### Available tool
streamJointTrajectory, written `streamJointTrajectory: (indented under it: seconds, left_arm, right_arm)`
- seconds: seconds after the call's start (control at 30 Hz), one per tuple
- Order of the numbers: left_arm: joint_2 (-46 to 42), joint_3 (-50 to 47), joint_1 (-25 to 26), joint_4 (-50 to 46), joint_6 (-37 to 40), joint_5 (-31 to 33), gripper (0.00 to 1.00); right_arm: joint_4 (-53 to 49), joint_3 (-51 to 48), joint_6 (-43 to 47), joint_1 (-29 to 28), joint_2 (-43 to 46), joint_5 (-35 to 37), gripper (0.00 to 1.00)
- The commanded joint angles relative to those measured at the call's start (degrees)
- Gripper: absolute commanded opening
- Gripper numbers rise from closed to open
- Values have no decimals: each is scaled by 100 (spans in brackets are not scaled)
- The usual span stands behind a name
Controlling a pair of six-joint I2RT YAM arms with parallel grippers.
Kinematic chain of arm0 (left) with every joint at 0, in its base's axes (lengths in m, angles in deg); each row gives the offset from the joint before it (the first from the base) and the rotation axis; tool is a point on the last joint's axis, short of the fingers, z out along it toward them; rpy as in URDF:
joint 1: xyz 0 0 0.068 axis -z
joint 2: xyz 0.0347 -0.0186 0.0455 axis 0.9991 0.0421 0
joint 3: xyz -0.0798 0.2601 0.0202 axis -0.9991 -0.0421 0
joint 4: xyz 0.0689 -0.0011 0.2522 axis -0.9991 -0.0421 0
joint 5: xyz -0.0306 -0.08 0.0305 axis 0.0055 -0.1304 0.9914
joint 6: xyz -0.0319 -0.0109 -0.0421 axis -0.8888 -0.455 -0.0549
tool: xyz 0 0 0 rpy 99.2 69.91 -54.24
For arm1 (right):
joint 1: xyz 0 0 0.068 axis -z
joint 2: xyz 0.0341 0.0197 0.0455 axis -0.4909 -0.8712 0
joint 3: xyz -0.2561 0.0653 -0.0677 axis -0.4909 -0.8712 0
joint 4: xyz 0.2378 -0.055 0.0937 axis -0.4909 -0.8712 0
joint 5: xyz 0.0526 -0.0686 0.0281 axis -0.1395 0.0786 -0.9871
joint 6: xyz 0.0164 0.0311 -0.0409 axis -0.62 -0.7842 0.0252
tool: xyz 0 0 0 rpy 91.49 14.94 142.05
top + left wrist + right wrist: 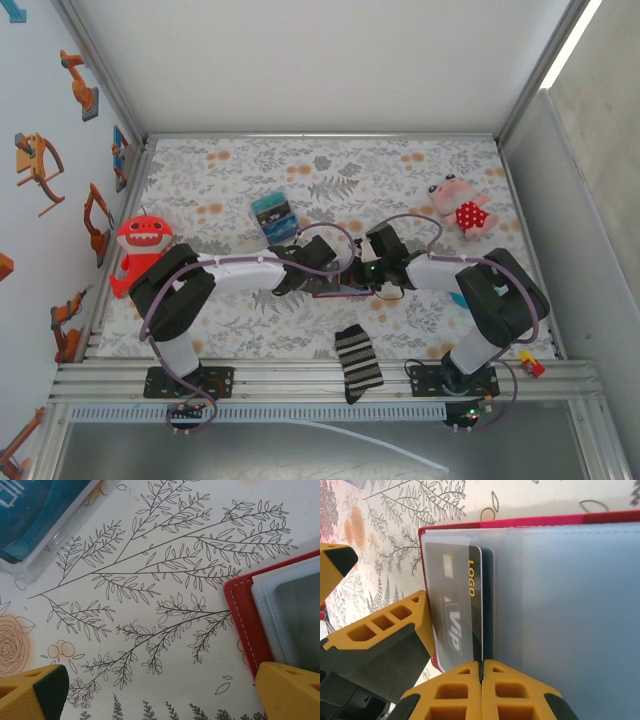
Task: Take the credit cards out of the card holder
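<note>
Two tools meet at the dark-red folding card holder (535, 521), which lies open on the flower-printed desk (165, 580). One dark plastic credit card (455, 595) lettered LOGO and VIP sits in its clear end pocket. The right tool (481, 672) has its yellow fingers pressed together at that card's near end; whether they nip it cannot be told. The left tool (160, 682) is spread wide, one fingertip at the holder's red edge.

Red card holder (600, 519) open, card (455, 600) inside
</note>
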Motion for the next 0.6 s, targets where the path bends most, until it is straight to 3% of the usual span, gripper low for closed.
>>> streamJointTrajectory:
  seconds: [0.0, 0.57]
  left_arm:
    - [153, 23, -17, -284, 112, -85, 97]
    - [-61, 46, -39, -335, 163, -30, 97]
  right_arm:
    - [-498, 148, 309, 80, 187, 307, 0]
    - [-1258, 337, 583, 133, 488, 751, 0]
